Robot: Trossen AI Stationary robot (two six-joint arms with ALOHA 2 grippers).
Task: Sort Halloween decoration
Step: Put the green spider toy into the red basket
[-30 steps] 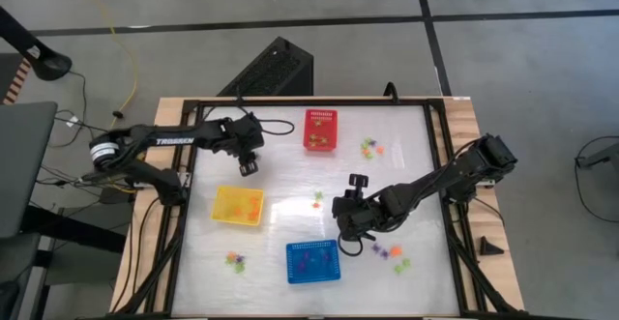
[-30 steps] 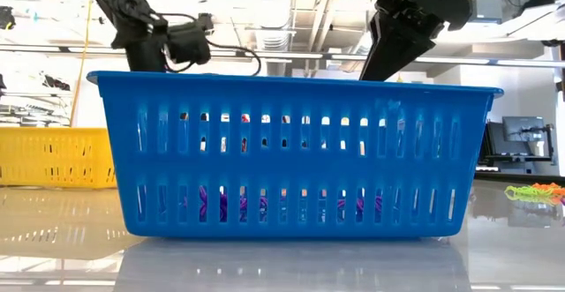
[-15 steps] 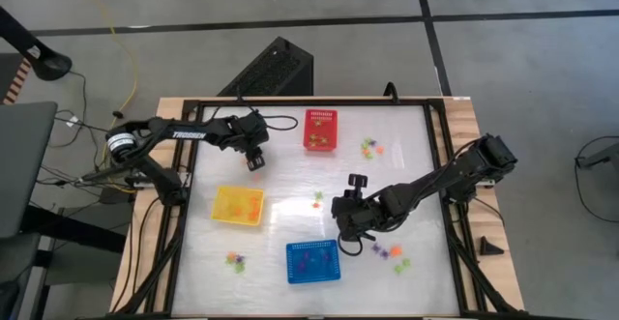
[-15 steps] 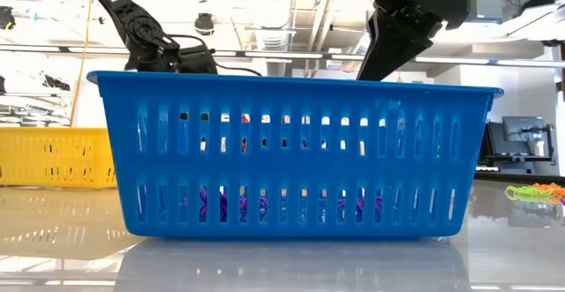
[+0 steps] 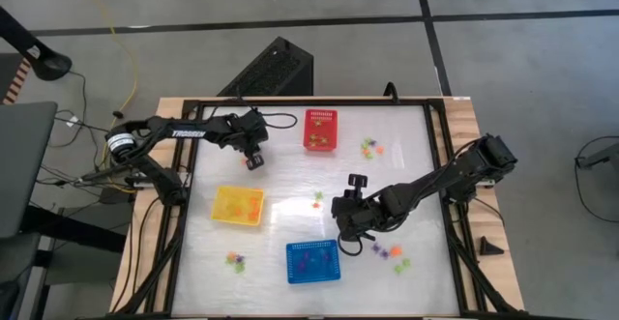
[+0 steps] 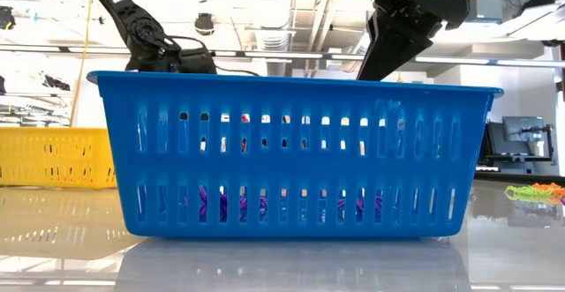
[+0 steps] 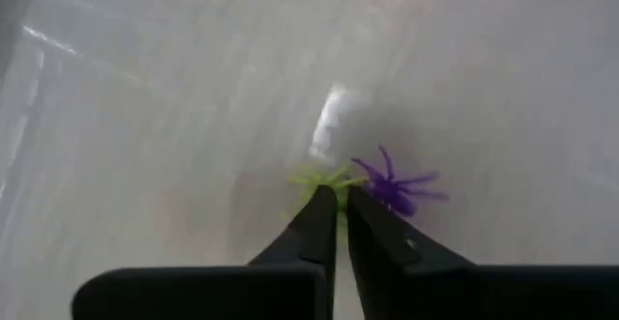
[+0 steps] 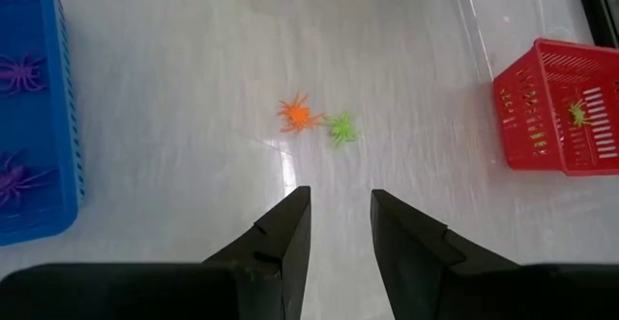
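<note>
1. Left of the red basket [image 5: 322,130], up at the far side of the desk [image 5: 290,189], the left gripper [image 5: 253,160] has just snapped its fingers [image 7: 314,225] together; a moment ago they stood wide apart.
2. They now pinch a light green spider [image 7: 324,179], whose legs poke out on both sides of the tips in the left wrist view. A purple spider [image 7: 395,187] lies touching or just beside it, outside the pinch.
3. I'd call that the grab done. The green one next has to be lifted and carried to its basket, most likely the red one just beside, which already holds a green piece [image 8: 577,113].
4. Watch the purple one: it sits close enough to be dragged along.
5. Well below the red basket, above the blue basket [image 5: 312,262], the right gripper [image 8: 338,214] hangs with fingers apart and nothing between them, unchanged over the last second.
6. An orange spider [image 8: 297,114] and a green spider [image 8: 340,127] lie together ahead of it, between the blue and red baskets, unsorted. More trinkets [image 5: 389,254] lie right of the blue basket.
</note>
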